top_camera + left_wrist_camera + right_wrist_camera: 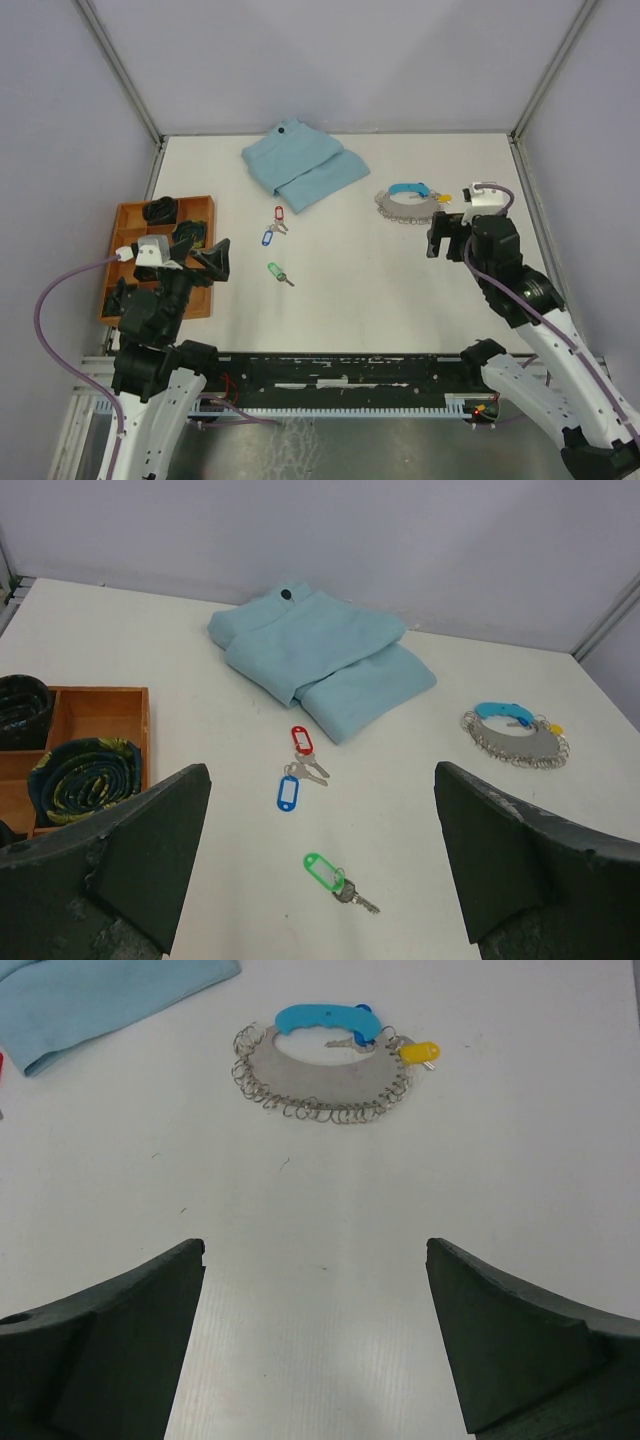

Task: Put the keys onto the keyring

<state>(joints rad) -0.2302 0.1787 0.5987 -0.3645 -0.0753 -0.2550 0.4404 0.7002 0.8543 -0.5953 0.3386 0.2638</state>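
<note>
Nothing is getting threaded yet.
Three keys point(267, 238) are lying centre-frame, apart from the keyring point(405, 205); left gripper point(203, 255) and right gripper point(447, 238) are hovering released, empty.

White table point(360, 290), folded blue cloth point(303, 166), red-tagged key point(279, 213), blue-tagged key point(267, 238), green-tagged key point(275, 270), chain keyring point(405, 208), wooden tray point(165, 201)

3 keys mid-table: red-tag key point(302, 738), blue-tag key point(288, 792), green-tag key point(320, 868) nearest. 1 keyring point(320, 1078) on the right, with 1 blue strap point(322, 1018) and 1 yellow tag point(418, 1052). 1 folded cloth point(320, 655), far. 1 wooden tray point(200, 205) on the left, at least 2 fabric rolls point(85, 778) inside. 2 grippers: left gripper point(322, 768), right gripper point(315, 1245).
</note>
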